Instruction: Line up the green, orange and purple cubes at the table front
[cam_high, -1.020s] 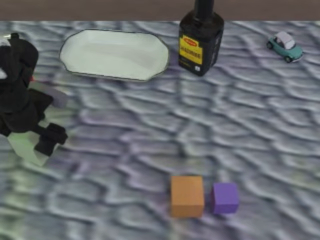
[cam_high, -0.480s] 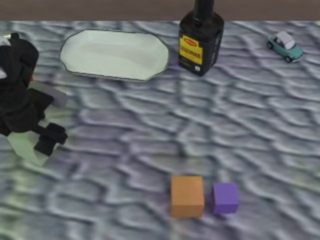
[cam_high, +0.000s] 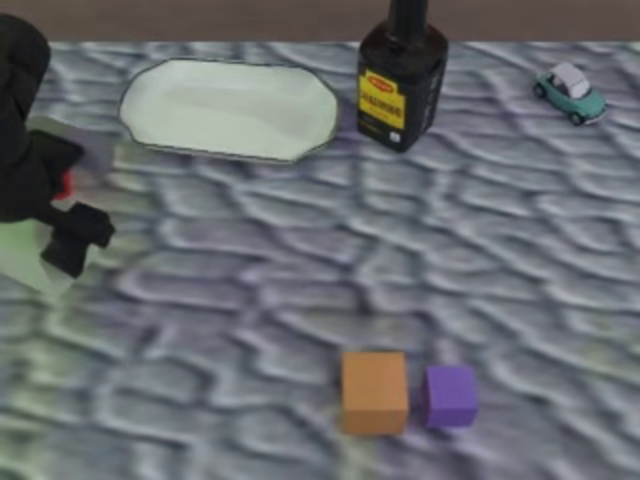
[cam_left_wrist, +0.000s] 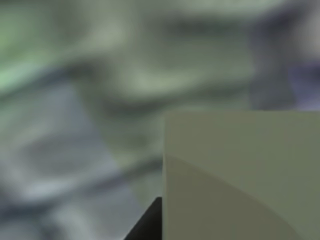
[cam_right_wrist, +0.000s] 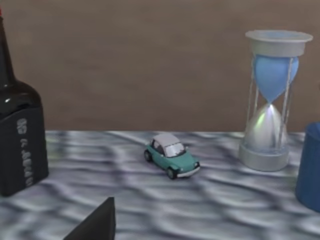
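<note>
The pale green cube (cam_high: 22, 262) hangs at the table's far left with my left gripper (cam_high: 50, 250) shut on it. In the left wrist view the green cube (cam_left_wrist: 240, 175) fills the near corner, beside one dark fingertip (cam_left_wrist: 147, 226). Side by side near the front edge of the table (cam_high: 300, 250) sit the tan-orange cube (cam_high: 374, 392) and, just to its right, the smaller purple cube (cam_high: 449, 396). My right gripper (cam_right_wrist: 100, 225) is outside the top view and shows only as a dark edge in its own wrist view, over the far right of the table.
A white oval tray (cam_high: 228, 108) lies at the back left. A dark bottle (cam_high: 400, 85) stands beside it. A teal toy car (cam_high: 570, 92) sits at the back right, near an hourglass (cam_right_wrist: 272, 100) and a blue object (cam_right_wrist: 309, 167).
My left gripper has moved left and toward the back with the green cube in it. The orange and purple cubes have stayed put.
</note>
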